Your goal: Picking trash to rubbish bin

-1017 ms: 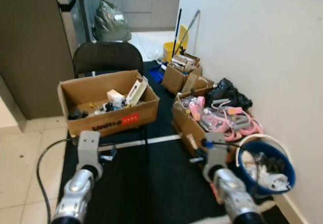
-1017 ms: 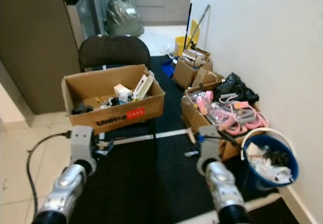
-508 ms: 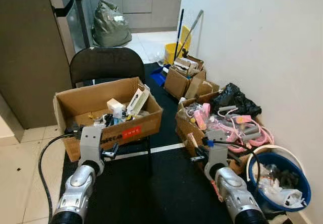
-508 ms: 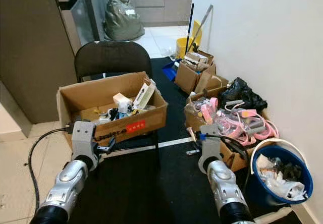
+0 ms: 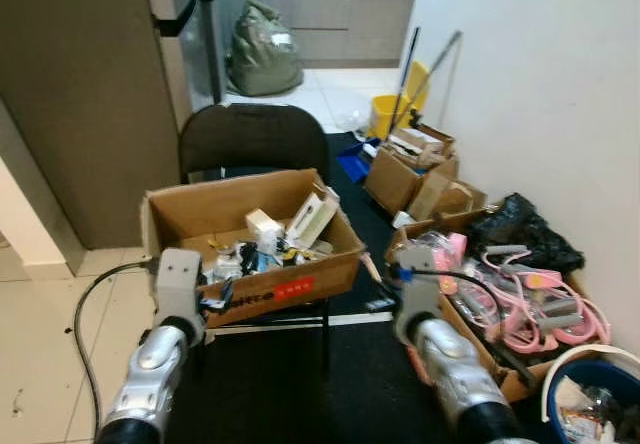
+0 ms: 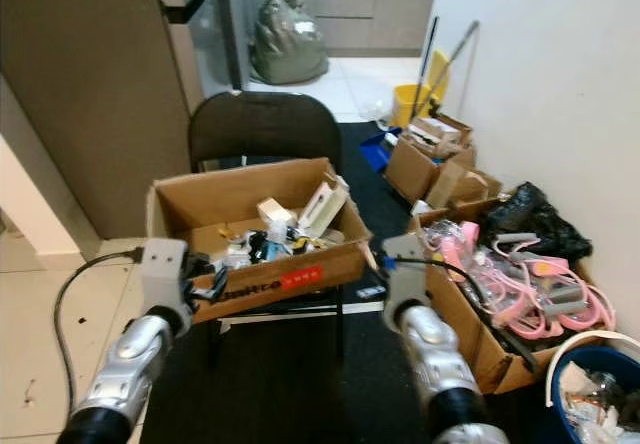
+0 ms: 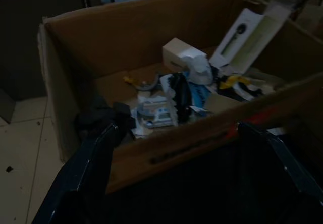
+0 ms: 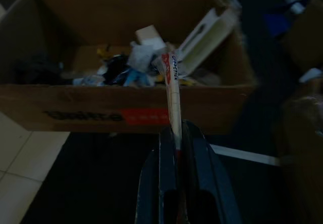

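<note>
Cardboard box [image 5: 250,254] sits on the seat of a black folding chair [image 5: 252,139] straight ahead of me in my left eye view, open-topped and littered with wrappers, a small white carton and a long white package leaning in its far corner. My left gripper [image 5: 200,292] hangs close to the box's near wall, towards its left end; my right gripper [image 5: 395,274] is just off the box's right end. Down by the wall at my right is the blue rubbish bin [image 5: 590,404], well apart from both arms and nearer the right one.

My right eye view shows the same layout, with a box of pink tubing [image 6: 530,284] between my right arm and the bin.

My left wrist view looks over the near wall into the box; my jaws stand wide apart and hold nothing.

My right wrist view shows my jaws closed on a thin white stick-like wrapper with red print [image 8: 173,90]. Its long axis runs straight out along my fingers, pointing towards the box.

So the trash is already in my right jaws, and the bin lies to the right and behind where that arm now points. I judge the next move is a swing leftward to bring the stick over the box on the chair.
</note>
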Controlling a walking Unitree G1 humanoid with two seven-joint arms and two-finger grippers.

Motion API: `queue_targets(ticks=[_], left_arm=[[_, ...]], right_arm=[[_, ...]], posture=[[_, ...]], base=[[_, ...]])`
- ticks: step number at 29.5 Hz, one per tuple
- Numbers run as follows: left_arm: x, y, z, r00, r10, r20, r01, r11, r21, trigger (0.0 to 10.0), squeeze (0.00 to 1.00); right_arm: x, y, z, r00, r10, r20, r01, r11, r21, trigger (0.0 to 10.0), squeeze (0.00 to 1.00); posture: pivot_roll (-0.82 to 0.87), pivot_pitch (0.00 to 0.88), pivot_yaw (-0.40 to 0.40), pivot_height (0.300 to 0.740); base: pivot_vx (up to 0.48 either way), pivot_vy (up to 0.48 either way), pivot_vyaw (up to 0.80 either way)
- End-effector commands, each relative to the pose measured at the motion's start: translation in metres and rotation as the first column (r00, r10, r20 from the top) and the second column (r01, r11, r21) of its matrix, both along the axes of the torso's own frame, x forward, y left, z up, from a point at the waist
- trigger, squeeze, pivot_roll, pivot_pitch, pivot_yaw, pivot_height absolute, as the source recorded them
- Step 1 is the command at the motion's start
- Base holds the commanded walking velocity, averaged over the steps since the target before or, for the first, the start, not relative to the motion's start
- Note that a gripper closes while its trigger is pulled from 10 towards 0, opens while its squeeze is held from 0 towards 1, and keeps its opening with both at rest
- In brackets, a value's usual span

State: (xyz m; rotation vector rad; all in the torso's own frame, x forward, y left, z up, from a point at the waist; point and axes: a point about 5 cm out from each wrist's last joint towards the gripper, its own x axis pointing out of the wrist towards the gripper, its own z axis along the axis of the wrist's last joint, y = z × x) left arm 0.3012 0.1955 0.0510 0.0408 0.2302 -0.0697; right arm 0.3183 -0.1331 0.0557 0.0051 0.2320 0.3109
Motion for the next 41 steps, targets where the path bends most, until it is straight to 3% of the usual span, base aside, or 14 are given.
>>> queue_targets(ticks=[1, 9, 24, 35, 38, 40, 41], left_arm=[[-0.001, -0.004, -0.002, 1.0, -0.016, -0.008, 0.016, 1.0, 0.007, 10.0, 0.0], [-0.001, -0.003, -0.002, 1.0, -0.021, -0.009, 0.021, 1.0, 0.009, 10.0, 0.0], [-0.005, -0.004, -0.003, 1.0, -0.03, -0.009, 0.03, 0.999, 0.01, 10.0, 0.0], [-0.004, 0.0, 0.0, 1.0, -0.019, 0.005, 0.018, 1.0, 0.022, 10.0, 0.0], [-0.002, -0.001, 0.005, 0.999, -0.046, 0.028, 0.045, 0.998, 0.037, 10.0, 0.0], [-0.002, -0.013, 0.014, 0.977, -0.201, 0.069, 0.196, 0.978, 0.072, 10.0, 0.0], [-0.002, -0.013, 0.014, 0.977, -0.201, 0.069, 0.196, 0.978, 0.072, 10.0, 0.0]], right_arm=[[-0.003, -0.015, -0.006, 0.999, -0.038, -0.024, 0.038, 0.999, -0.013, 10.0, 0.0], [-0.002, -0.014, -0.002, 0.999, -0.032, -0.004, 0.032, 0.999, -0.005, 10.0, 0.0], [0.011, 0.011, 0.021, 0.996, 0.048, 0.074, -0.051, 0.998, 0.034, 10.0, 0.0], [0.012, 0.018, 0.027, 0.992, 0.087, 0.094, -0.09, 0.995, 0.03, 10.0, 0.0], [0.013, 0.018, 0.028, 0.991, 0.091, 0.097, -0.094, 0.995, 0.03, 10.0, 0.0], [0.014, 0.02, 0.031, 0.989, 0.103, 0.108, -0.106, 0.994, 0.029, 10.0, 0.0], [0.014, 0.02, 0.031, 0.989, 0.103, 0.108, -0.106, 0.994, 0.029, 10.0, 0.0]], posture=[[-0.03, 0.056, -0.032, 0.74], [-0.04, 0.055, -0.031, 0.74], [-0.04, 0.062, -0.036, 0.74], [-0.03, 0.065, -0.039, 0.74], [-0.03, 0.064, -0.04, 0.74], [-0.03, 0.062, -0.042, 0.74], [-0.03, 0.062, -0.042, 0.74]], base=[[0.36, 0.0, 0.0], [0.358, 0.0, 0.0], [0.356, 0.0, 0.0], [0.215, 0.0, 0.0], [0.0, 0.0, 0.0], [0.0, 0.0, 0.0], [0.0, 0.0, 0.0]])
